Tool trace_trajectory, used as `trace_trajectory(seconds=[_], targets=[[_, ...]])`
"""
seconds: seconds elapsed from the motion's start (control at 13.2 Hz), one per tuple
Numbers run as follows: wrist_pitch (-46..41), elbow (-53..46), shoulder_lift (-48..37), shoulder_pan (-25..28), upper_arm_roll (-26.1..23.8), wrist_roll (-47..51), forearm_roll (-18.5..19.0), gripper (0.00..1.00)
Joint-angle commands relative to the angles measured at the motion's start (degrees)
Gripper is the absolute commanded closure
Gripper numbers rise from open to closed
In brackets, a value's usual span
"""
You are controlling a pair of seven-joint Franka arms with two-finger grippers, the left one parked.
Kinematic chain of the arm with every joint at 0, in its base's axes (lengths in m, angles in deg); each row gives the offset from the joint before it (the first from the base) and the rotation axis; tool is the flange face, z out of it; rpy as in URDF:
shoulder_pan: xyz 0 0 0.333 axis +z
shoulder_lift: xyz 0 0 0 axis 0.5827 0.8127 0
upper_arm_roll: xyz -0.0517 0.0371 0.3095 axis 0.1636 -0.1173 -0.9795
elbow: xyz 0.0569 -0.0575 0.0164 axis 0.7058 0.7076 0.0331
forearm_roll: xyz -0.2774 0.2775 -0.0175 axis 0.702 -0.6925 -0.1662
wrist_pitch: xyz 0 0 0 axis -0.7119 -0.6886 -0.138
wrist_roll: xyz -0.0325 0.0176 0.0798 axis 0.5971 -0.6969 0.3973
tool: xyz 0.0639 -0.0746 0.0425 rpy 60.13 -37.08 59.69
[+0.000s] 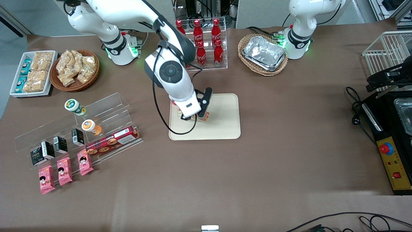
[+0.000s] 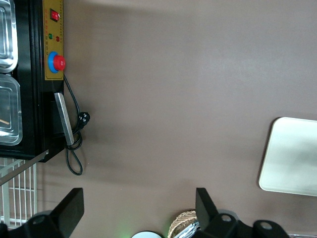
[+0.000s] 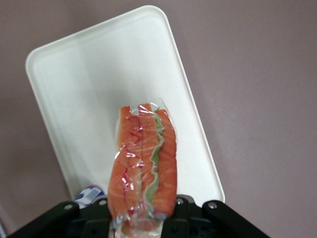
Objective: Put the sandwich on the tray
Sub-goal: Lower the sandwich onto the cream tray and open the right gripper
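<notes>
The sandwich [image 3: 143,163] is a wedge in clear wrap with orange-red and green filling layers. My right gripper [image 3: 142,218] is shut on it, a black finger pressed against each side. In the front view the gripper [image 1: 193,116] hangs over the cream-beige tray [image 1: 222,125], and only a bit of the sandwich [image 1: 204,115] shows beside the wrist. The tray [image 3: 89,84] lies under the sandwich in the right wrist view. I cannot tell whether the sandwich touches the tray.
A rack of red cola bottles [image 1: 206,42] stands farther from the front camera than the tray. A basket of foil trays [image 1: 264,53] sits beside it. A clear shelf with snacks [image 1: 80,129] and a basket of bagged snacks [image 1: 74,68] lie toward the working arm's end.
</notes>
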Motion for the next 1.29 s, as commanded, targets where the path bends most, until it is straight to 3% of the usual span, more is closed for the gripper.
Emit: trace_trajectory(seconds=[0.0, 0.15, 0.68, 0.99, 1.06, 1.14, 1.21], targets=[[4.8, -2.8, 5.6, 0.7, 0.8, -3.2, 1.8, 0.71], [8.4, -2.7, 8.0, 1.3, 0.7, -3.2, 3.6, 0.71], [12.1, -2.7, 12.1, 4.2, 0.7, -3.1, 3.8, 0.7], [14.3, -2.5, 13.5, 4.3, 0.7, -3.1, 3.9, 0.6], [16.0, -2.4, 13.8, 4.3, 0.7, -2.8, 3.7, 0.48], [17.8, -1.9, 14.1, 4.3, 0.7, -2.7, 3.7, 0.46], [18.0, -2.0, 14.3, 4.2, 0.7, -2.3, 3.1, 0.23]])
